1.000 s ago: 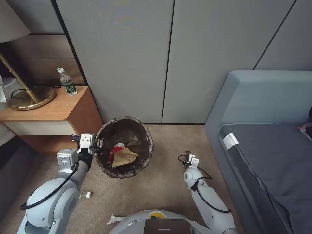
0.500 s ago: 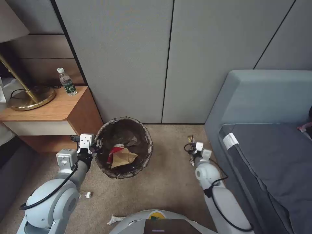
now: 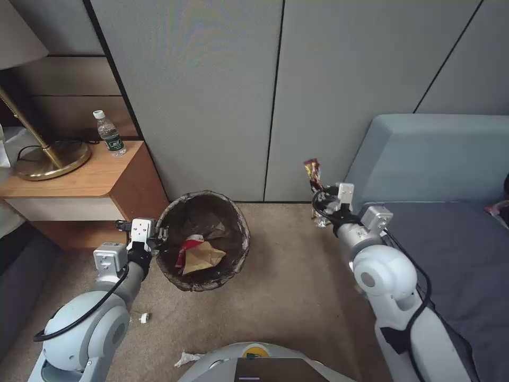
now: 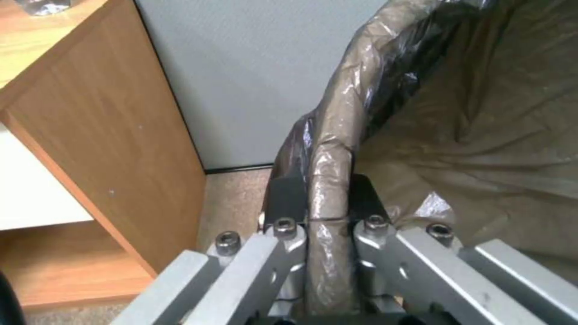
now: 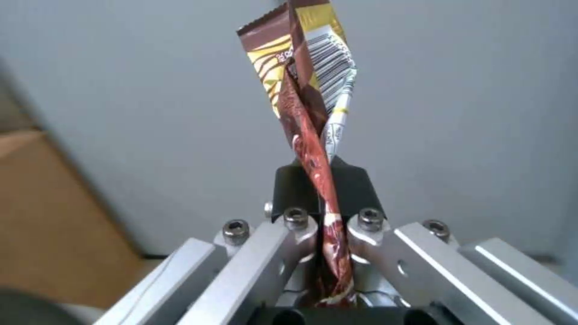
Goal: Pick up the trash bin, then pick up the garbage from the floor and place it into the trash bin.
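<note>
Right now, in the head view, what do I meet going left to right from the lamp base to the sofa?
Lamp base → upright bottle → left end effector clamped on the bin's rim → trash bin → snack wrapper → right end effector pinching it → sofa.

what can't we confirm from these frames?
- Trash bin base: head view, hidden by its own bag-covered wall, so on the floor or lifted is unclear.
- Wrapper brand text: right wrist view, creased, and its lower end sits inside the right end effector.
- White scrap on the carpet: head view, partly behind the robot's torso.
</note>
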Motion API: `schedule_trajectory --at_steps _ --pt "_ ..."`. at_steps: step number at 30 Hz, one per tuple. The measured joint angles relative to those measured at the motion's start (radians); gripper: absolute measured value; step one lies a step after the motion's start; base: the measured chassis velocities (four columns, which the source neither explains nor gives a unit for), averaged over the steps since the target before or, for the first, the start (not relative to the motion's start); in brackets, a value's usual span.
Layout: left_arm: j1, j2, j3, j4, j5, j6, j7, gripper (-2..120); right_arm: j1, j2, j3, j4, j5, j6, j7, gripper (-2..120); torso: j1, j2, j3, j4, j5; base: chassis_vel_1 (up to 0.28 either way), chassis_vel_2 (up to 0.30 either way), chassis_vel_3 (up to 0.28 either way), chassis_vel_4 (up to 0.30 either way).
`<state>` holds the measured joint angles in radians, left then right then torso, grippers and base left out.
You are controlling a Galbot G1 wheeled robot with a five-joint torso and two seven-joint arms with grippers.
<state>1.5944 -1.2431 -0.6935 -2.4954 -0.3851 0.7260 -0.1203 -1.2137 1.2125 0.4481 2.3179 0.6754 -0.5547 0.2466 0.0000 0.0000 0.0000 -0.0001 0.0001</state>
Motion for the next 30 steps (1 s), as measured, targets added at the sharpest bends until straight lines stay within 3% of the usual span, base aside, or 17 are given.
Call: schedule_trajectory --at_steps 5,11,18,30 --pt "0.007 0.005 -0.002 -0.003 0.001 0.002 -0.004 3 0.053 -0.040 -0.052 0.059 0.058 -0.025 -0.061 0 0.000 0.000 0.000 0.0002 -0.0002 0.000 0.000 0.000 0.000" --pt "0.011 0.010 -0.006 -0.002 0.003 0.002 -0.005 3 0.138 -0.122 -0.122 0.022 0.058 -0.016 -0.177 0 0.000 0.000 0.000 0.0002 0.0001 0.000 0.000 0.000 0.000" --pt "0.010 0.010 0.002 0.006 0.008 0.002 -0.005 3 0.216 -0.151 -0.215 0.015 0.137 -0.031 -0.172 0 0.000 0.000 0.000 0.0002 -0.0001 0.000 0.000 0.000 0.000" --pt "0.004 0.010 0.012 0.018 0.014 0.002 -0.005 3 0.245 -0.121 -0.393 -0.005 0.115 -0.049 -0.141 0 0.000 0.000 0.000 0.0000 -0.0001 0.000 0.000 0.000 0.000"
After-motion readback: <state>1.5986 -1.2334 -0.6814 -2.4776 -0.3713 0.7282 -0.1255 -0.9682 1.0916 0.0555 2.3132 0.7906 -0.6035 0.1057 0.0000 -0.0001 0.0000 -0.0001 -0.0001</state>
